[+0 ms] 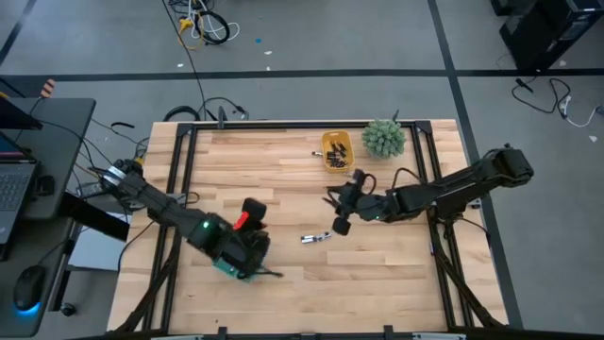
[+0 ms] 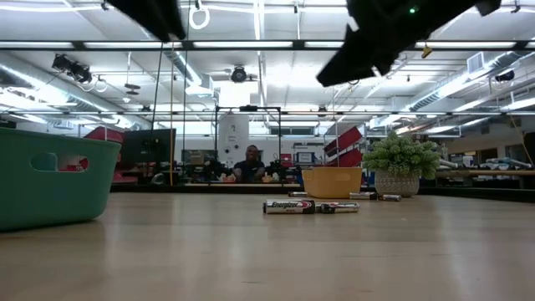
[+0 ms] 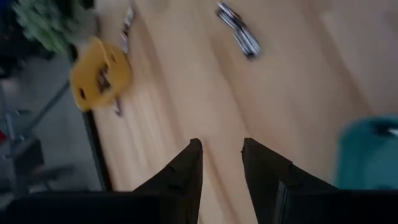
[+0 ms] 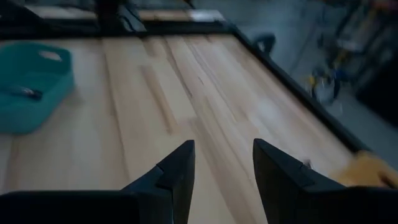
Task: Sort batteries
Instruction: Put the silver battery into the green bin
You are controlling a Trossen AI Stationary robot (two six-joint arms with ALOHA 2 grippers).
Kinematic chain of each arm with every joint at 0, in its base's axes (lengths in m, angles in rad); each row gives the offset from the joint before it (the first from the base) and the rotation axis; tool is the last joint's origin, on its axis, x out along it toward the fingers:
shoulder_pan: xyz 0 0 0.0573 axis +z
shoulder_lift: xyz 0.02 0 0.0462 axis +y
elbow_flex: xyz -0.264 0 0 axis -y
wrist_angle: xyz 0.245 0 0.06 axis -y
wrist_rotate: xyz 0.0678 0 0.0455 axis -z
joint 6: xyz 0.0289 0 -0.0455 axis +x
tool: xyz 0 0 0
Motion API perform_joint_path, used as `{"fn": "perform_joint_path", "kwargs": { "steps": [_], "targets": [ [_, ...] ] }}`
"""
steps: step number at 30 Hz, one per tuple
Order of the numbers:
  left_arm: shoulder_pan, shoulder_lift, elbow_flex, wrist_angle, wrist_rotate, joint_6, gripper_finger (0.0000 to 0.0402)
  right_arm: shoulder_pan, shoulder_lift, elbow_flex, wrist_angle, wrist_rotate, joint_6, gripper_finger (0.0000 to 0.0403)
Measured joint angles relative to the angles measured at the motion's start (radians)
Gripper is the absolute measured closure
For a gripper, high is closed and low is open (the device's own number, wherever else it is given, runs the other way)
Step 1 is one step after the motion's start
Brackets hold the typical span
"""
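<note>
The sorting is being judged as partly done. A small yellow plastic tray (image 1: pixel 337 149), standing near the far edge of the light wooden plank table (image 1: pixel 283 283) just beside a small green potted plant (image 1: pixel 384 138), is already holding several dark cylindrical batteries. A teal plastic bin (image 4: pixel 32 84), standing near the table's left front part under the left arm, is being seen in the right wrist view with at least one small dark cell lying inside it.

Some cells are still waiting to be sorted. A pair of dark and silvery batteries (image 1: pixel 316 238) is lying loose near the middle of the table, end to end, with one showing a printed label in the low view (image 2: pixel 289 206). A few more small batteries (image 2: pixel 380 197) are lying on the wood just beside the yellow tray, outside its wall.

The left tool (image 3: pixel 221 155) is being held above the teal bin, its two dark fingers spread apart with nothing between them. The right tool (image 4: pixel 222 158) is being held over the table's middle, between the yellow tray and the loose pair, its fingers likewise partly open and empty.

No battery is being carried at this moment. What remains, by this judgement, is the lifting of the loose pair and of the strays beside the yellow tray into their proper containers.
</note>
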State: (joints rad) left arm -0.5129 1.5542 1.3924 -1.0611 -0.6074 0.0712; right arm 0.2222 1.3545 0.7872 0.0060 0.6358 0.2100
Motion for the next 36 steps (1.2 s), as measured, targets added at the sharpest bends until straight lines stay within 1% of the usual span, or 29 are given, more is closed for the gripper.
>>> {"fn": "perform_joint_path", "kwargs": {
  "steps": [4, 6, 10, 14, 17, 20, 23, 26, 29, 36],
  "targets": [
    [0.086, -0.026, -0.054, 0.196, 0.003, 0.169, 0.029, -0.006, -0.064, 0.0, -0.219, 0.005, 0.148, 0.0254],
    [0.129, -0.043, -0.1, 0.308, 0.036, 0.23, 0.029, -0.01, -0.074, 0.0, -0.34, 0.004, 0.211, 0.0254],
    [0.2, -0.088, -0.209, 0.433, 0.122, 0.269, 0.029, -0.035, -0.062, 0.0, -0.53, 0.004, 0.357, 0.0254],
    [0.237, -0.15, -0.312, 0.555, 0.13, 0.266, 0.029, -0.093, -0.022, 0.0, -0.647, 0.003, 0.498, 0.0254],
    [0.25, -0.196, -0.365, 0.662, 0.122, 0.266, 0.029, -0.173, -0.004, 0.0, -0.662, -0.039, 0.57, 0.0254],
    [0.261, -0.242, -0.394, 0.762, 0.086, 0.265, 0.029, -0.269, 0.007, 0.0, -0.658, -0.138, 0.573, 0.0254],
    [0.265, -0.284, -0.408, 0.809, 0.047, 0.26, 0.029, -0.362, 0.025, -0.01, -0.648, -0.236, 0.526, 0.0254],
    [0.264, -0.32, -0.411, 0.852, 0.023, 0.24, 0.029, -0.433, 0.039, -0.031, -0.628, -0.302, 0.473, 0.0254],
    [0.264, -0.34, -0.413, 0.859, 0.009, 0.215, 0.029, -0.472, 0.049, -0.049, -0.602, -0.349, 0.435, 0.0254],
    [0.264, -0.345, -0.413, 0.857, -0.002, 0.205, 0.029, -0.482, 0.114, -0.051, -0.545, -0.369, 0.398, 0.0254]
  ]
}}
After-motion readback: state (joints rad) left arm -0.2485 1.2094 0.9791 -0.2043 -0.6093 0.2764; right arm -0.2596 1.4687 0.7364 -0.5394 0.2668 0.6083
